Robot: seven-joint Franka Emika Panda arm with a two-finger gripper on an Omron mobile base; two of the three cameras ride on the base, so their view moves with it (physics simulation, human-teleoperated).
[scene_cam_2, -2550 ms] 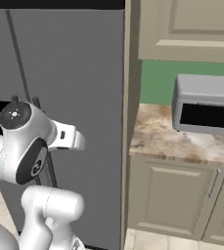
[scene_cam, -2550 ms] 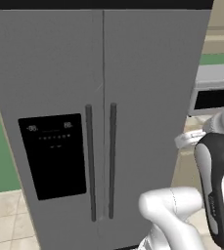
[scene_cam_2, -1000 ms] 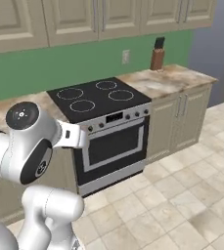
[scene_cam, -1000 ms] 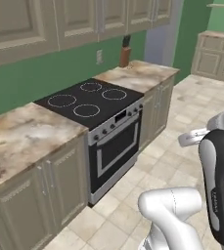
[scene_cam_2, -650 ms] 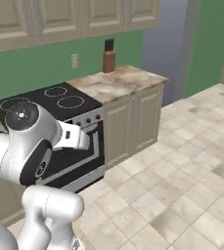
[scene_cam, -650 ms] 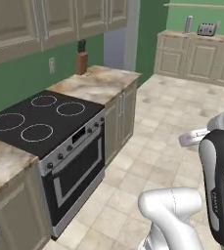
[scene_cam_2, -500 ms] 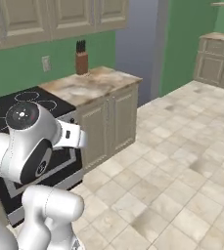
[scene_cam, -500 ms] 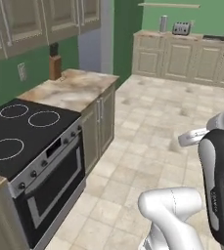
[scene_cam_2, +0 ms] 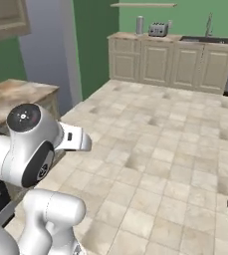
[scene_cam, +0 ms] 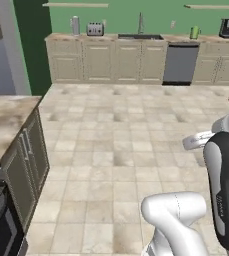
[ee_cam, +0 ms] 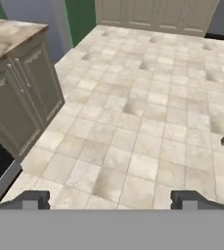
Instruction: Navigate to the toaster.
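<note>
- Left base view puts the toaster (scene_cam: 95,29) on the far counter (scene_cam: 61,36), across a wide stretch of tiled floor (scene_cam: 116,130); I take the sink (scene_cam: 140,36) on that same counter as my landmark.
- The toaster sits to the left of the sink, with a bare run of counter between them, and a tall grey cylinder (scene_cam: 75,25) stands just beyond it on the side away from the sink.
- In the right base view the same order holds: cylinder (scene_cam_2: 139,24), toaster (scene_cam_2: 158,29), then the sink (scene_cam_2: 205,39), all well apart from me.
- My claw (ee_cam: 111,199) is empty, its two tips standing wide apart over bare floor tiles in the hand view, so nothing is gripped.
- The toaster lies far ahead of the claw and higher, up on the counter left of the sink, well beyond what the hand view takes in.
- I judge the step in hand to be the drive across the open floor, with most of the way still to go.
- To do it well I should aim left of the sink, not at it, and keep the arm tucked.
- The near cabinet (scene_cam: 28,160) on my left, opposite the sink's counter, is the thing to give room to.
- I should stop square to the counter, left of the sink, close enough for a reach.
</note>
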